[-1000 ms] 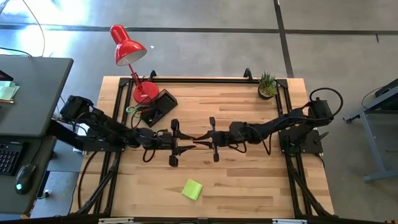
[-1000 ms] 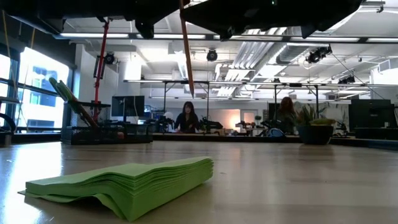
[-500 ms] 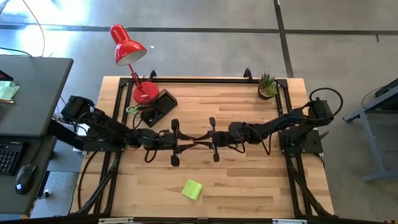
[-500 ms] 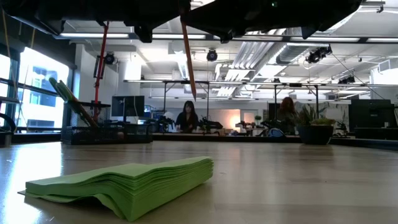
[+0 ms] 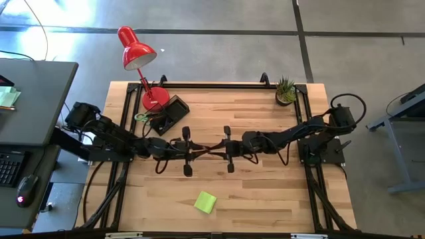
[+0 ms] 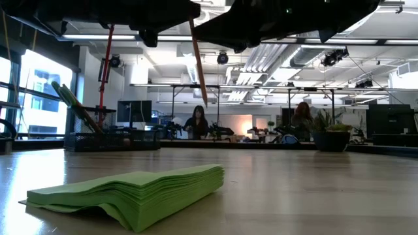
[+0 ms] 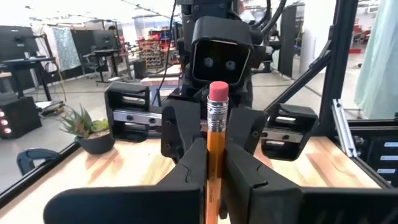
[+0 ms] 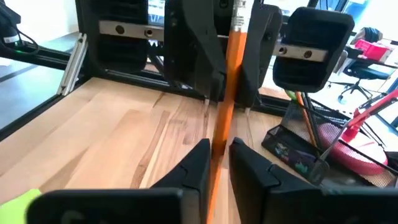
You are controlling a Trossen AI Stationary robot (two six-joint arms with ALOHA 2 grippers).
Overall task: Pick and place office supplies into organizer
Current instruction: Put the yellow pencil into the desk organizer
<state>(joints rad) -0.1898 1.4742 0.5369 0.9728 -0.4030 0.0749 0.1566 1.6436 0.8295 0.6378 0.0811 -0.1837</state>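
An orange pencil (image 7: 214, 134) with a pink eraser stands nearly upright in the air over the table's middle, eraser up and tip (image 6: 206, 103) down. My left gripper (image 7: 209, 152) comes from the table's left and is shut on it. My right gripper (image 8: 219, 149) faces it from the right. Its fingers stand narrowly open on either side of the pencil's lower part (image 8: 221, 134). The black organizer (image 5: 169, 114) sits at the far left beside green-handled scissors (image 5: 141, 117). A lime-green sticky-note pad (image 5: 205, 202) lies flat near the front edge. My left gripper pinches the pencil's upper part (image 7: 213, 149), a little below the metal ferrule, between its two fingers. The fingers come level from the table's left and lie across the pencil. The pencil is lifted clear and slants slightly, with its tip hanging well above the table. My right gripper: I cannot tell whether its fingers (image 8: 249, 165) still touch the pencil.
A red desk lamp (image 5: 136, 53) stands with its round base (image 5: 154, 98) at the far left corner, next to the organizer. A small potted plant (image 5: 285, 91) sits at the far right corner. Bare wood lies between the arms and the front edge around the pad.
In the low view my left gripper's fingers have closed in on the pencil's upper part. The pencil has tipped a little, and its tip has swung slightly toward the right of that view. Both arms have also sunk a little.
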